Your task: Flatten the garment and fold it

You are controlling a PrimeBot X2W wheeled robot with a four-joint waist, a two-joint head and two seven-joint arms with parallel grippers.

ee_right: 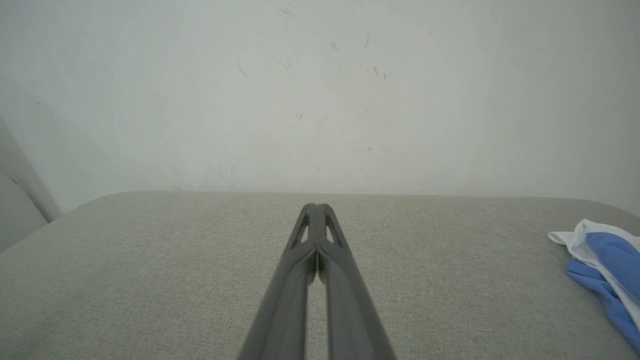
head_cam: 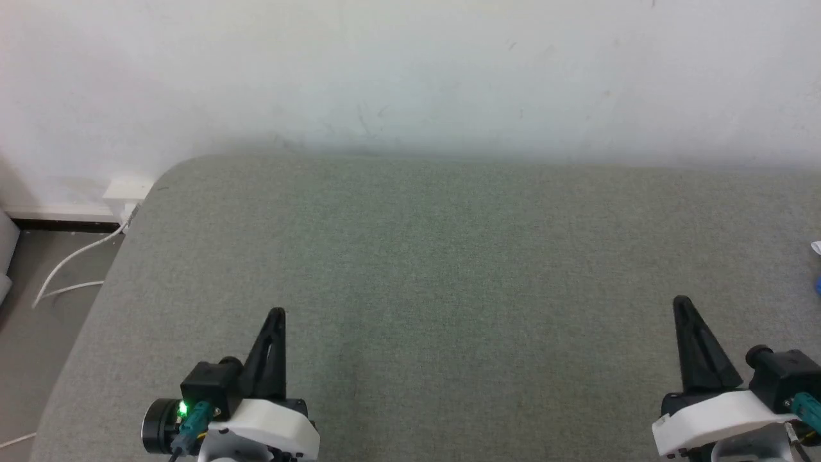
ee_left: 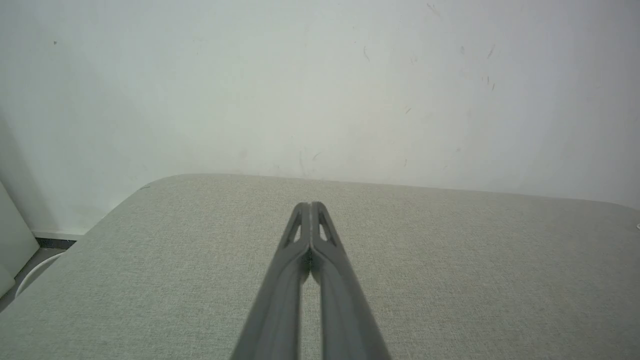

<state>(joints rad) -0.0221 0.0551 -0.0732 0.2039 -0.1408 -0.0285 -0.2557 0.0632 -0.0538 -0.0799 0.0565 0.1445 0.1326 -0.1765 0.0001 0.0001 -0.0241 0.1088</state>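
Observation:
A white and bright blue garment (ee_right: 602, 267) lies bunched at the right edge of the right wrist view, on the grey cushion, well right of my right gripper (ee_right: 316, 206). A sliver of the garment (head_cam: 817, 266) shows at the head view's right edge. My left gripper (head_cam: 277, 312) hovers low over the cushion at lower left, fingers pressed together, empty. My right gripper (head_cam: 681, 300) sits at lower right, likewise shut and empty. The left gripper (ee_left: 310, 205) points at the wall over bare fabric.
The grey-green fabric surface (head_cam: 436, 269) spans the views and meets a pale wall (head_cam: 410, 70) behind. Its rounded left corner drops to a floor with a white socket box (head_cam: 127, 191) and a white cable (head_cam: 70, 263).

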